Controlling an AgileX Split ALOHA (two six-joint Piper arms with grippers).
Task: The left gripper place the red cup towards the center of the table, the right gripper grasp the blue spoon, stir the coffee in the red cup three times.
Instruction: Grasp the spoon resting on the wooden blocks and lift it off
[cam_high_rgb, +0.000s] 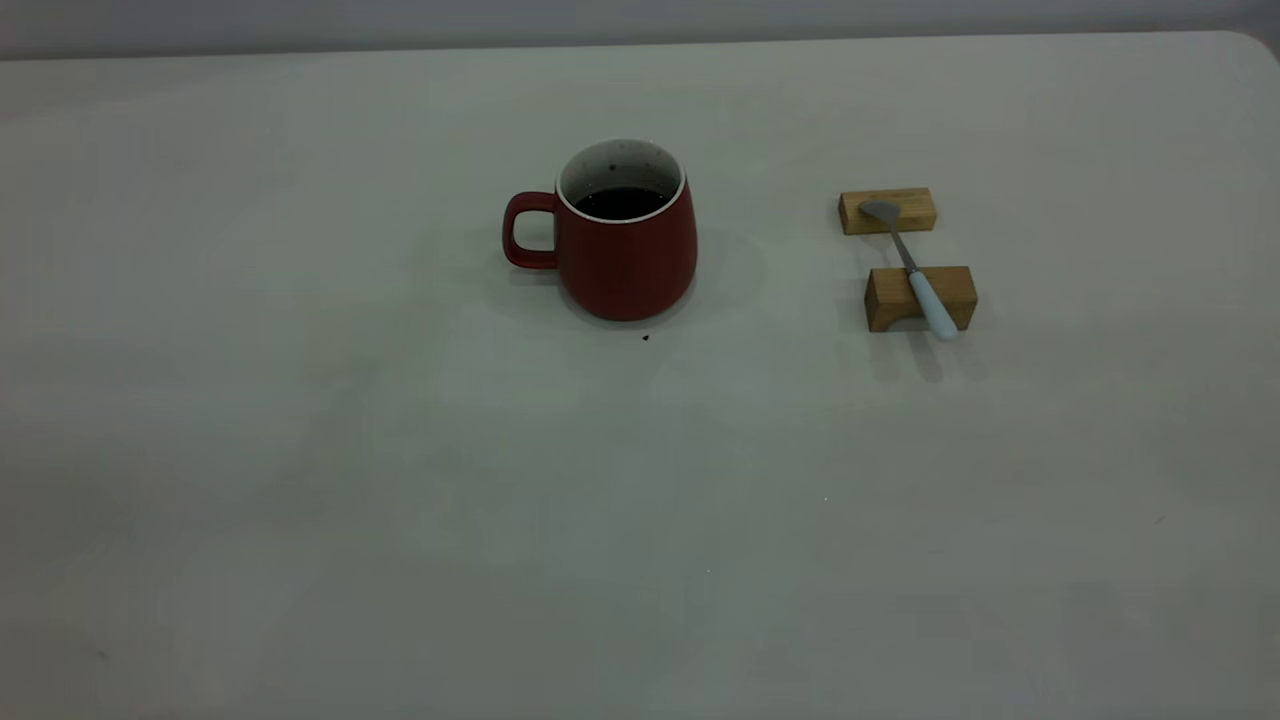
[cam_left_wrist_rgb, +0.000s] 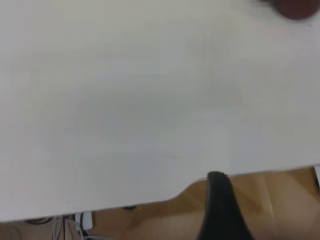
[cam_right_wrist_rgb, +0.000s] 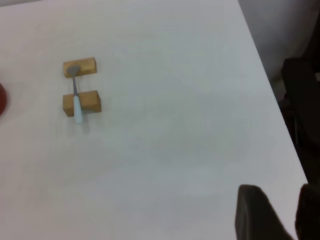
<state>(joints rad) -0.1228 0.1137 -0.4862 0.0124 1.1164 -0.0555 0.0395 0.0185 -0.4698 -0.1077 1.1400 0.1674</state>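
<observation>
I see the large, plain off-white table (cam_high_rgb: 300, 450) with its rounded corner at the far right. Near its middle stands the dark red ceramic cup (cam_high_rgb: 627, 245), upright, handle to its left, dark coffee (cam_high_rgb: 621, 202) inside. A tiny dark speck (cam_high_rgb: 645, 338) lies just in front of the cup. Well to the cup's right sit two tan wooden blocks, the farther block (cam_high_rgb: 887, 211) and the nearer block (cam_high_rgb: 921, 297), slightly apart. The small blue-handled spoon (cam_high_rgb: 912, 268) bridges them, metal bowl on the farther block.

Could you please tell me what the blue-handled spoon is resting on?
The small grey metal spoon with pale blue handle bridges two tan wooden blocks: bowl on the far block, handle across the near block. The near block's contact patch is hidden.
</observation>
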